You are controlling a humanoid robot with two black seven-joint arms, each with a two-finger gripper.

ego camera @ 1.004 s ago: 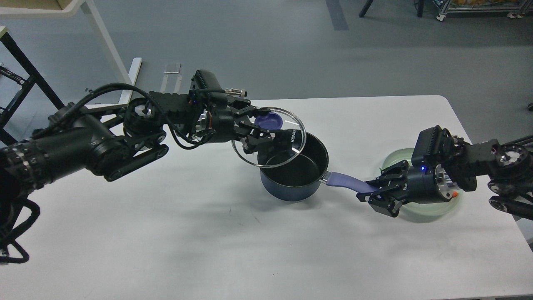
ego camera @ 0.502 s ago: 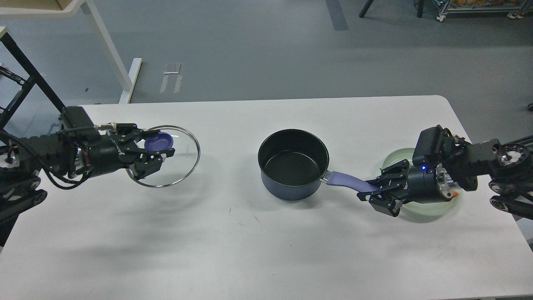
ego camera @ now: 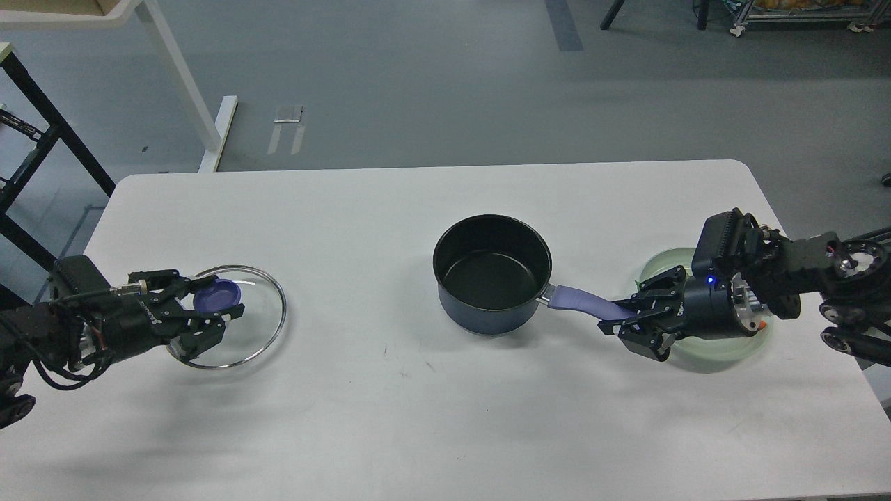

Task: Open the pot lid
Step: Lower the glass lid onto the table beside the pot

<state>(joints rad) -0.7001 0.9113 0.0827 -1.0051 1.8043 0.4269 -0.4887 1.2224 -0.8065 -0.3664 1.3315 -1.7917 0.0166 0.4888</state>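
A dark blue pot (ego camera: 493, 273) stands open at the middle of the white table (ego camera: 431, 417), its purple handle (ego camera: 581, 303) pointing right. My right gripper (ego camera: 626, 320) is shut on the end of that handle. A round glass lid (ego camera: 250, 327) with a purple knob (ego camera: 217, 296) is at the table's left. My left gripper (ego camera: 216, 313) is shut on the knob and holds the lid tilted, low over the table, far left of the pot.
A pale green plate (ego camera: 724, 344) lies under my right wrist near the table's right edge. White table legs and a black frame stand on the grey floor behind the table's left corner.
My left gripper has carried the lid from above the pot far to the left and down toward the table. The pot and my right gripper have stayed in place.
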